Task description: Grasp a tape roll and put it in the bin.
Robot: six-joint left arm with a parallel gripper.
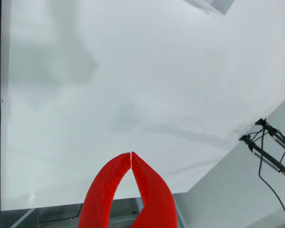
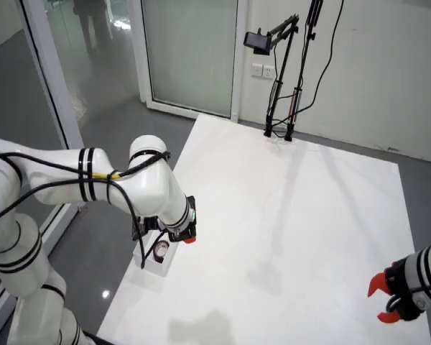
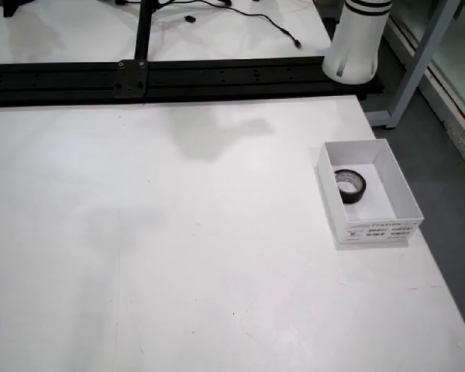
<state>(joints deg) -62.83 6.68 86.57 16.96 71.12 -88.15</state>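
Observation:
A black tape roll (image 3: 349,186) lies flat inside the white open bin (image 3: 376,227) near the table's right edge in the view from above. No gripper shows in that view. In the view that rides on the gripper, my red gripper (image 1: 131,155) is shut, its fingertips touching with nothing between them. It hangs high over bare white table, and a corner of the bin (image 1: 217,4) shows at the top right. In the side view, the right arm holds my gripper (image 2: 189,238) far from the bin (image 2: 149,267).
A second arm with a red gripper (image 2: 385,298) sits at the table's left in the side view. A black camera stand (image 2: 280,108) rises at the far edge; the stand (image 1: 268,145) also shows off the table's edge. A black rail (image 3: 178,77) and an arm base (image 3: 358,43) border the table.

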